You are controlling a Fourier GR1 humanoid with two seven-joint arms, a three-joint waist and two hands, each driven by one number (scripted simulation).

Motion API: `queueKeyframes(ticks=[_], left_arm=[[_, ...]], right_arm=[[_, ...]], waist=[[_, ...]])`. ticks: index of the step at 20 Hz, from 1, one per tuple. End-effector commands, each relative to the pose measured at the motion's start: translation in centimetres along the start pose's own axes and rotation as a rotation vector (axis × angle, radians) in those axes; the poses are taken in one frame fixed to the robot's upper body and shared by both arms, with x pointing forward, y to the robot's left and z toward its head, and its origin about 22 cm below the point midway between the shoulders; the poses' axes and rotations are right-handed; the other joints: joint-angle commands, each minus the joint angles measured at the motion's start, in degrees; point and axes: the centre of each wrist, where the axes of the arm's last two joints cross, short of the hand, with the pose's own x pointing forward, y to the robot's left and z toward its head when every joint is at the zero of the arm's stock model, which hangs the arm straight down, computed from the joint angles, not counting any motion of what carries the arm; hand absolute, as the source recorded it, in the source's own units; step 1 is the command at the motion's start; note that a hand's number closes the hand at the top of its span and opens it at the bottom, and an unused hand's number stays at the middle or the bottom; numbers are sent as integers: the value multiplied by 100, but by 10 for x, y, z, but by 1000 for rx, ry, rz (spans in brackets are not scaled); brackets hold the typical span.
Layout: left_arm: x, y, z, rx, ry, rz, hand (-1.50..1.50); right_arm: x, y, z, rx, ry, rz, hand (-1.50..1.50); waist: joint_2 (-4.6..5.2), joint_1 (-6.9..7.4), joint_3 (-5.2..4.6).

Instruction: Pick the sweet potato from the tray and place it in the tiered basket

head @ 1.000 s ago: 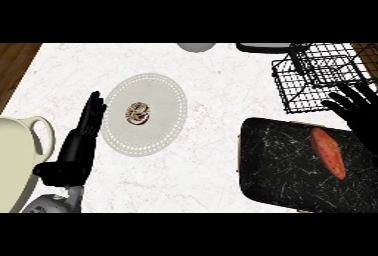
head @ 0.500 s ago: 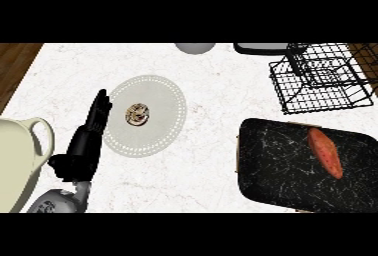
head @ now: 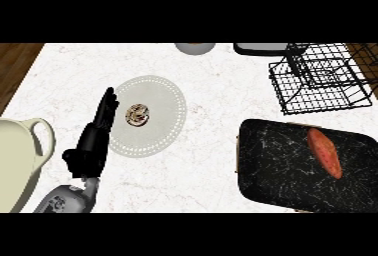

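Sweet potato (head: 325,152) lies on dark tray (head: 273,165) | wire tiered basket (head: 319,80) beyond | left hand (head: 94,137) open, fingers straight, beside plate (head: 159,90) holding perhaps a pastry (head: 137,114)

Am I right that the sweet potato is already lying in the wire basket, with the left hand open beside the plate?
Not quite: the sweet potato lies on the black tray, not in the basket, as the head view shows. The left hand is indeed open beside the plate.
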Motion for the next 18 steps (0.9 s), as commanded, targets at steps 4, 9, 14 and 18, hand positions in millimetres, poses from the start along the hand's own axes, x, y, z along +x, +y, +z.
queueKeyframes(ticks=[4, 9, 14, 18], left_arm=[[1, -2, -3, -4, 11, -10, 0], [8, -10, -17, -1, -14, -15, 0], [-1, -12, -1, -11, -3, -23, 0], [6, -3, -9, -16, 3, -4, 0]], right_arm=[[13, 15, -4, 235, 43, 159, -150], [22, 19, -12, 243, 43, 223, -150], [20, 42, -25, 326, 153, 258, -150], [16, 59, -29, 350, 200, 276, -150]], waist=[[5, 45, -6], [21, 67, -19], [12, 130, -17], [10, 84, -8]])
